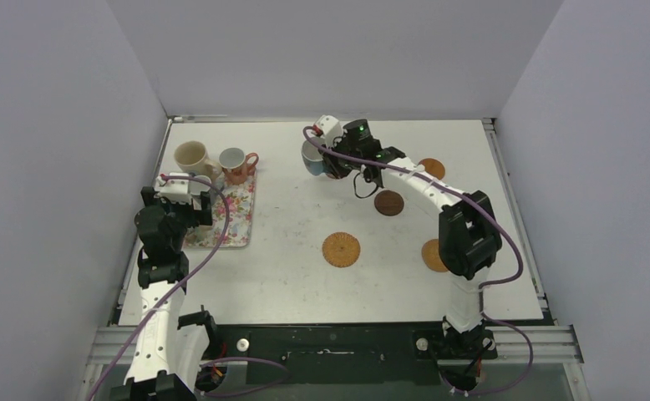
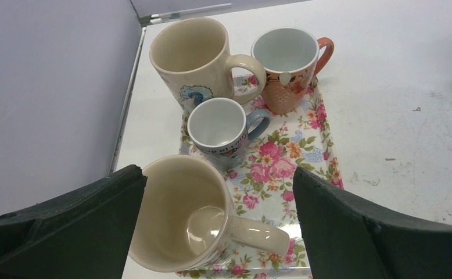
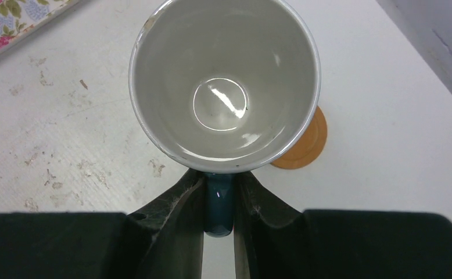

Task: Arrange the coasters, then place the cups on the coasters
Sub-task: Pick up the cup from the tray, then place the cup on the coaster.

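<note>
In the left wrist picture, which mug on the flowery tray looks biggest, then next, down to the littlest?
1. Near cream ceramic mug (closeness enlarges it, so its lead over the next is unsure)
2. Far cream ceramic mug with blue picture
3. Salmon-pink ceramic mug
4. Small grey ceramic mug

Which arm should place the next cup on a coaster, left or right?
Right. The right end effector is shut on the handle of the blue mug; an orange coaster shows just past its rim. The left end effector hangs open over the cream mug on the tray, holding nothing.
</note>
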Robot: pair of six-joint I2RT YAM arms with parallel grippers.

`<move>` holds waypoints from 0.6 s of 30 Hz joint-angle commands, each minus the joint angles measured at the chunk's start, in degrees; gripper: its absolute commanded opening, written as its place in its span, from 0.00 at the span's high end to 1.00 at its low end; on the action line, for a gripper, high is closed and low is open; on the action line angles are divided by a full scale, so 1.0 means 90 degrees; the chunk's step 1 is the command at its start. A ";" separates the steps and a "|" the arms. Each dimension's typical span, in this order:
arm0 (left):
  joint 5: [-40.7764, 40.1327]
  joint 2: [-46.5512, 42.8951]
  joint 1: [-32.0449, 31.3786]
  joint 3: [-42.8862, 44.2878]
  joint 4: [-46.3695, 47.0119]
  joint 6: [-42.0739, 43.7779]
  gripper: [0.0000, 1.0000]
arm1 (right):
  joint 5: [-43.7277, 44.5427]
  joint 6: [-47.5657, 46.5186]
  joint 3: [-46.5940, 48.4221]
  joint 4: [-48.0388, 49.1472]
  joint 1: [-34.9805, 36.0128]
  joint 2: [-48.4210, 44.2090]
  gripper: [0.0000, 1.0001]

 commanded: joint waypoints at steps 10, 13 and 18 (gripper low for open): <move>0.0556 0.0051 0.0025 0.0242 0.0001 0.0074 0.03 | -0.0649 -0.0114 -0.0082 0.0401 -0.1776 -0.1473 1.00; 0.0916 0.0075 0.0025 0.0264 -0.0202 0.0193 0.03 | -0.0748 -0.0207 -0.0063 0.0201 -0.2221 -0.1560 1.00; 0.1645 -0.0051 0.0025 0.0115 -0.0368 0.0371 0.03 | -0.1048 -0.0099 -0.0261 0.0314 -0.3063 -0.1698 1.00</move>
